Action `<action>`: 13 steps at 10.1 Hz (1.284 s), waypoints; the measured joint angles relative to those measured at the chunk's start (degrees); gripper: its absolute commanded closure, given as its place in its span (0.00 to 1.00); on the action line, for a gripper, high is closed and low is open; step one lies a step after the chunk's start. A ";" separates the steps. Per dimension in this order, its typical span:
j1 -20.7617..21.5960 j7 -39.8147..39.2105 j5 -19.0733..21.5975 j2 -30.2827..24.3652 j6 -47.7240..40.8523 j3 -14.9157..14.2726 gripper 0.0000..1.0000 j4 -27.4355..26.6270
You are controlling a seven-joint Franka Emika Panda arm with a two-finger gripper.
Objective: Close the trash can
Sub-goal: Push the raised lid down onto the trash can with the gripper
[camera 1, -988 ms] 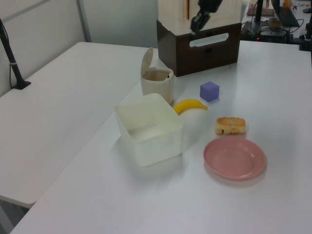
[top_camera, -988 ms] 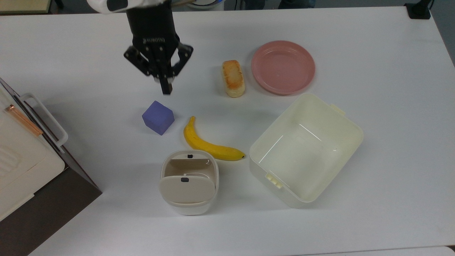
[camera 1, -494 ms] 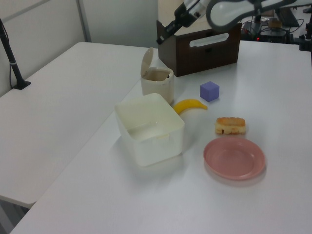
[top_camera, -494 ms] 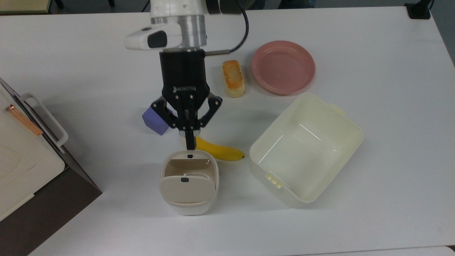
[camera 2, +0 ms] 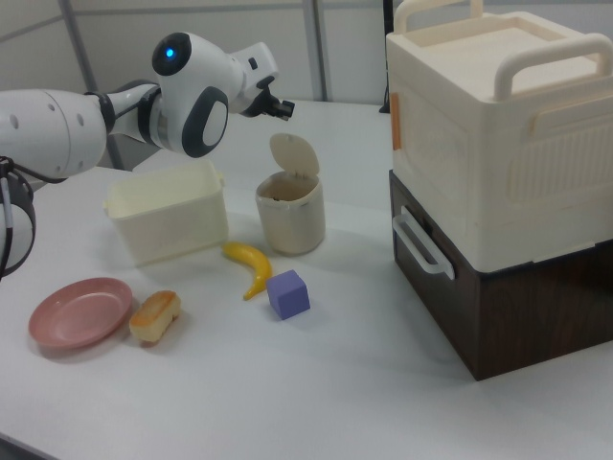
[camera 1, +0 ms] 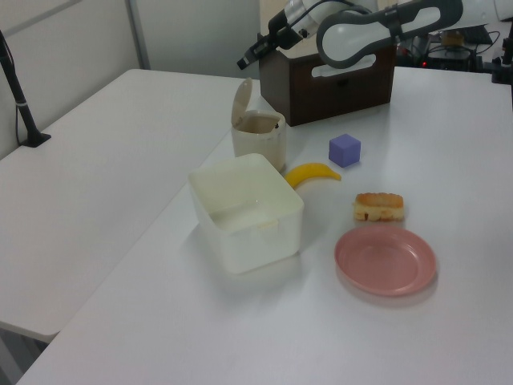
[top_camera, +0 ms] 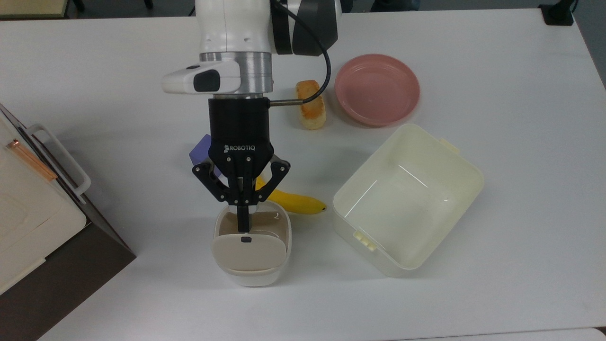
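Observation:
The trash can (top_camera: 251,278) is a small white bin near the table's front in the top view. Its beige lid (top_camera: 249,253) stands up on its hinge, and the opening behind it shows. My gripper (top_camera: 243,223) hangs above that opening with its fingers shut together and nothing held, the tips just behind the lid's black button. In the left view the gripper (camera 1: 243,62) is higher than the raised lid (camera 1: 241,102), a little apart from it. The right view has the gripper (camera 2: 284,109) above the lid (camera 2: 292,153) and the can (camera 2: 290,220).
A banana (top_camera: 296,202) lies right behind the can, and a purple cube (top_camera: 200,148) is partly under my arm. A large cream tub (top_camera: 466,177) stands at the top view's right. Bread (top_camera: 312,116) and a pink plate (top_camera: 377,89) lie further back. A tall cream-and-brown box (top_camera: 28,222) fills the top view's left edge.
My gripper has travelled from behind the purple cube, past the banana, to above the trash can's opening. The lid still stands up and nothing else has moved.

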 measured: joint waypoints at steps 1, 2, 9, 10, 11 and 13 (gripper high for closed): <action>0.14 0.00 0.00 0.81 0.00 -0.30 1.00 0.57; 0.45 0.00 0.00 1.57 0.00 -0.56 1.00 0.87; 0.80 0.00 0.00 2.22 -12.67 -2.39 1.00 0.82; 0.77 0.00 0.00 1.88 -15.53 -2.56 1.00 0.78; 0.76 -0.17 -0.01 1.84 -17.13 -2.57 1.00 0.27; 0.86 -0.32 -0.05 2.07 -17.59 -2.57 1.00 -2.69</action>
